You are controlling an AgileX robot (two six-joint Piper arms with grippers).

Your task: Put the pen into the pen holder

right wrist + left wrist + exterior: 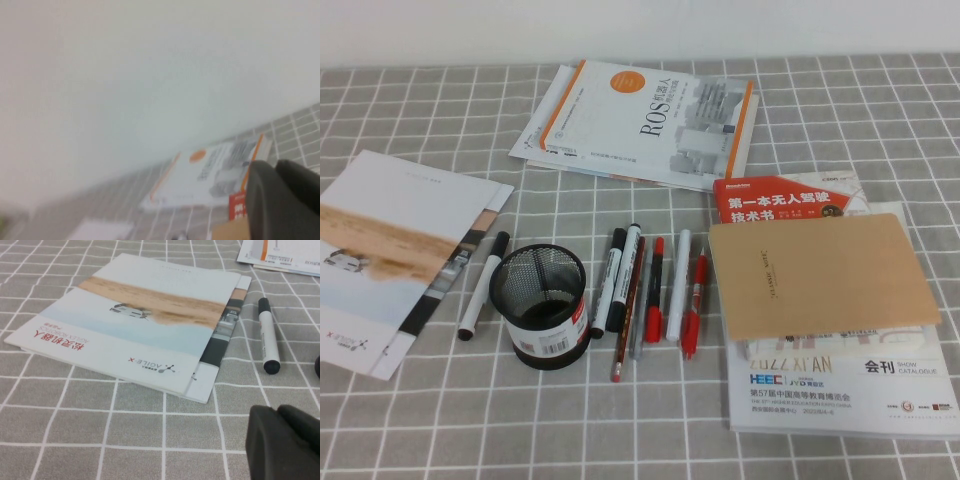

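Note:
The pen, an all-white marker, lies on the grey checked cloth in a row of markers and red pens, between two red pens. The pen holder, a black mesh cup with a barcode sticker, stands upright and empty just left of the row. Neither gripper shows in the high view. My left gripper shows in its wrist view with fingers together, empty, low over the cloth near a brochure. My right gripper shows in its wrist view with fingers together, empty, raised and facing the far wall.
A black-capped white marker lies left of the holder beside a brochure. Black-capped markers, a pencil and red pens fill the row. A tan notebook on catalogues sits at the right; a ROS book lies at the back.

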